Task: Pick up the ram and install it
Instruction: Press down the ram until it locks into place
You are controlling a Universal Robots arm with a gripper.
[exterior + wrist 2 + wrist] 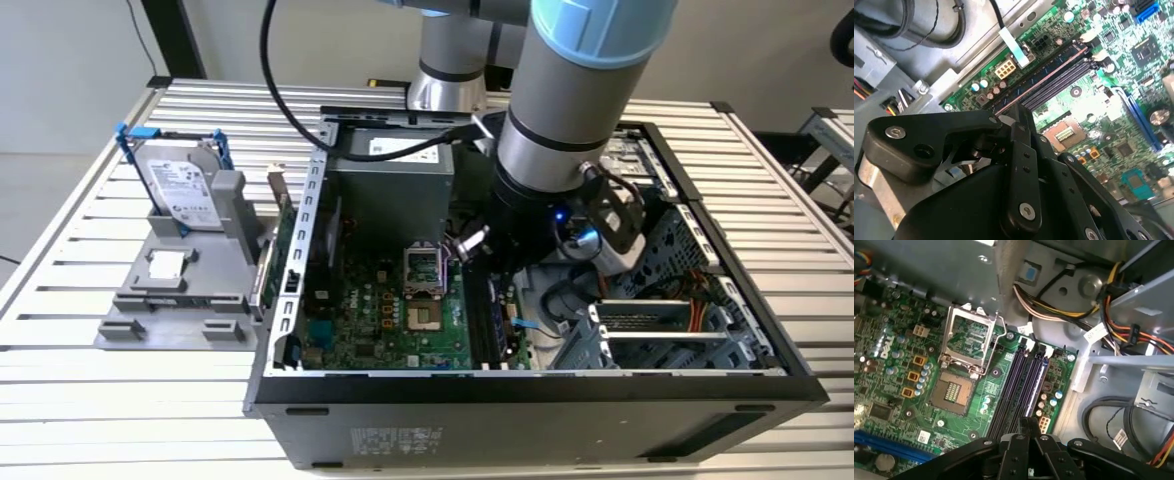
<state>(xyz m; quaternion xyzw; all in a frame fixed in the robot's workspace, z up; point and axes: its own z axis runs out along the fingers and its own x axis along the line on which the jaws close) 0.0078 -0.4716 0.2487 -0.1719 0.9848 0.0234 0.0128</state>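
Just ahead of the gripper (1026, 422), whose fingers are pressed together on the ram (1046, 79), the stick stands edge-down in the motherboard (999, 372) memory slots (1021, 385).

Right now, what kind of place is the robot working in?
It looks like a workshop or lab for putting computers together. An open computer case lies on a slatted metal table, its green motherboard showing. A hard drive waits in a grey holder nearby, and the gripper hangs over the memory slots.
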